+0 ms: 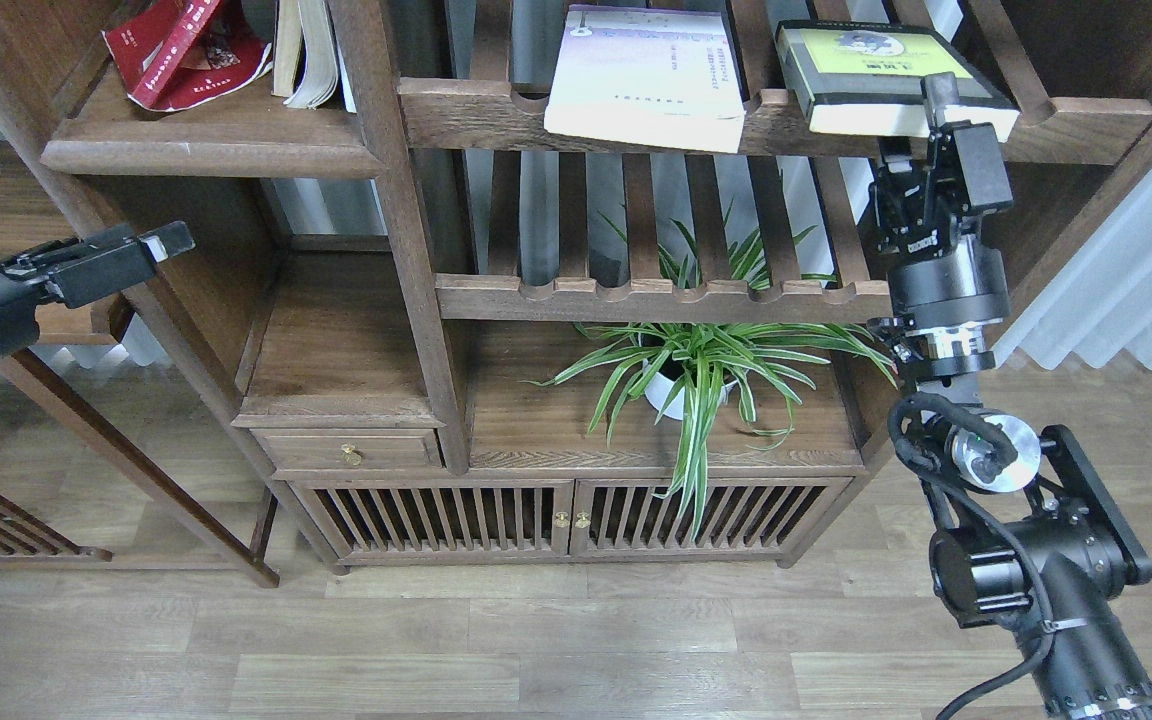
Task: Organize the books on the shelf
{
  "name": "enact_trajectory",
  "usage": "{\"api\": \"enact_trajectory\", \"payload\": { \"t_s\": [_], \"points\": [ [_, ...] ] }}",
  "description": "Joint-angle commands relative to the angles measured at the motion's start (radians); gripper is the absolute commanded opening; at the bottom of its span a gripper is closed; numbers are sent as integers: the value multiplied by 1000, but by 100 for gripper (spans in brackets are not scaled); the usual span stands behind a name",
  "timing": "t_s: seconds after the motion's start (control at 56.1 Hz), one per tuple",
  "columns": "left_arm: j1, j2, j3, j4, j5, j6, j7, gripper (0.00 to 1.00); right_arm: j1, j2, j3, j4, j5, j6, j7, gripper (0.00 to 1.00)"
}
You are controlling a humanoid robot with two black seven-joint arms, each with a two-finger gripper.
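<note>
The red paperback lies tilted on the solid dark-brown shelf at top left, next to upright beige-paged books. The pale lavender-white book lies flat on the upper slatted rack. The thick yellow-green book with black edges lies on the same rack at the right, its front overhanging the rail. My right gripper reaches up to that book's front edge. One finger lies over the page edge and the other is hidden. My left gripper holds nothing, well below the shelf at the left.
A lower slatted rack sits above a potted spider plant on the cabinet top. A small drawer and slatted cabinet doors are below. A wooden side frame stands at the left. White curtains hang at the right.
</note>
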Motion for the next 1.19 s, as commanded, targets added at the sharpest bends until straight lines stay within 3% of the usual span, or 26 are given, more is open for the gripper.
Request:
{"api": "enact_trajectory", "payload": {
  "t_s": [0.0, 0.356, 0.642, 0.802, 1.176],
  "points": [
    [4, 0, 0, 0, 0, 0, 0, 100, -4, -14, -1, 0, -3, 0, 1, 34],
    [24, 1, -4, 3, 3, 0, 1, 100, -39, -23, 1, 0, -1, 0, 11, 5],
    [67, -6, -4, 21, 1, 0, -2, 100, -201, -19, -16, 54, 6, 0, 16, 2],
    [110, -75, -4, 46, -3, 0, -5, 100, -367, 3, -22, 130, 23, 0, 17, 2],
    [277, -312, 16, 98, -121, 0, -8, 100, -587, -3, -127, 135, 36, 0, 17, 2]
  ]
}}
